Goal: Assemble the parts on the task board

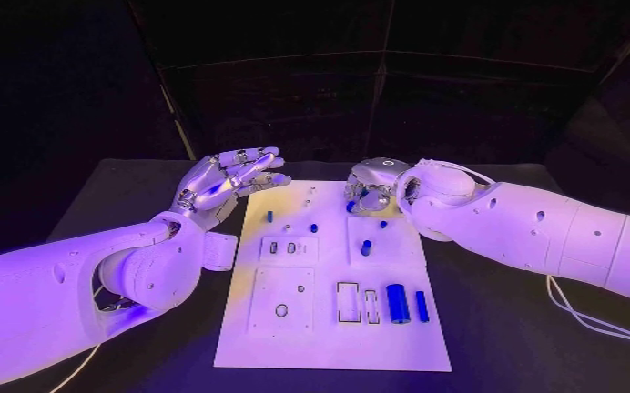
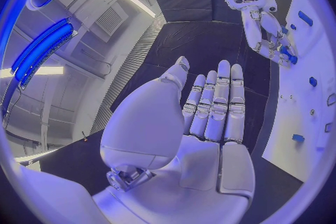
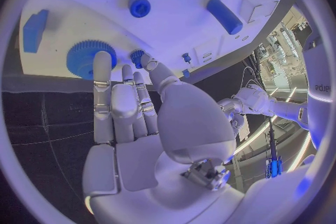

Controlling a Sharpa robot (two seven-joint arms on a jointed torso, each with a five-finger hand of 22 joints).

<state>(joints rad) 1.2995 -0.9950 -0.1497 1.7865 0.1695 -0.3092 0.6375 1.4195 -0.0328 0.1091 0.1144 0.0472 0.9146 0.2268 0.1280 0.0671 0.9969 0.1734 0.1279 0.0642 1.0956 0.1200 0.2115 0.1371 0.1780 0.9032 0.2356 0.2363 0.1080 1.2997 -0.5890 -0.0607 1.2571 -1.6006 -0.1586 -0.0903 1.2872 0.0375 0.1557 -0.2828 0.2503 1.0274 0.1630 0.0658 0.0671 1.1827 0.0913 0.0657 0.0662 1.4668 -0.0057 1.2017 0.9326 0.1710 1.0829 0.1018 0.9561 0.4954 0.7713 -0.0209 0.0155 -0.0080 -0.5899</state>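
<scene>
**Right hand at far edge of board, left hand idle**

Right hand (image 1: 371, 186) hides whatever sits under it in the head view; grip hard to confirm. Right wrist view shows its fingertips (image 3: 103, 61) at a blue gear (image 3: 87, 57) and a small blue part (image 3: 137, 57); touching or merely over, cannot tell. White task board (image 1: 329, 338) lies mid-table, carrying a blue cylinder (image 1: 397, 303) and thinner blue bar (image 1: 421, 306) near right, and a short blue peg (image 1: 366, 247) at centre. Left hand (image 1: 231, 179) hovers off the board's far-left corner, fingers straight and close together, holding nothing.
</scene>
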